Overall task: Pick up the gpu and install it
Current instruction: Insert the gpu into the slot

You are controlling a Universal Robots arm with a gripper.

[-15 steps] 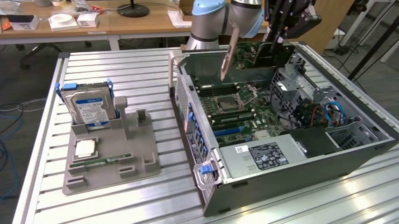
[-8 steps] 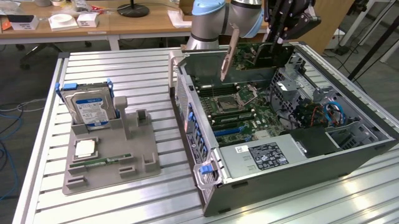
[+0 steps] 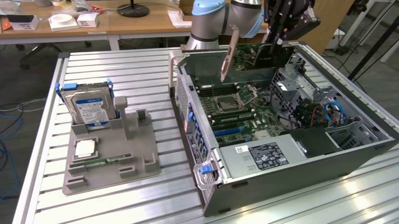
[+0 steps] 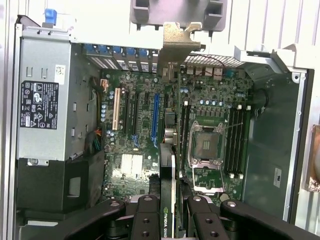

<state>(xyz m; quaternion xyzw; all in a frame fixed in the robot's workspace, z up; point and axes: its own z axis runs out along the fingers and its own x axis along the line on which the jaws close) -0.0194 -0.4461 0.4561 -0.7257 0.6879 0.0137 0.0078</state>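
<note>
Hanging edge-on over the open black computer case (image 3: pixel 349 154), the thin green gpu card (image 3: pixel 249 56) with black cooler block and tan metal end bracket (image 4: pixel 172 42) sits clamped between the jaws of the black gripper (image 4: pixel 169 212). Its lower end is cut off by the frame in the wrist view, and the green motherboard (image 4: pixel 135 130) lies below it. In the exterior view the arm's black linkage hides part of the card.
</note>
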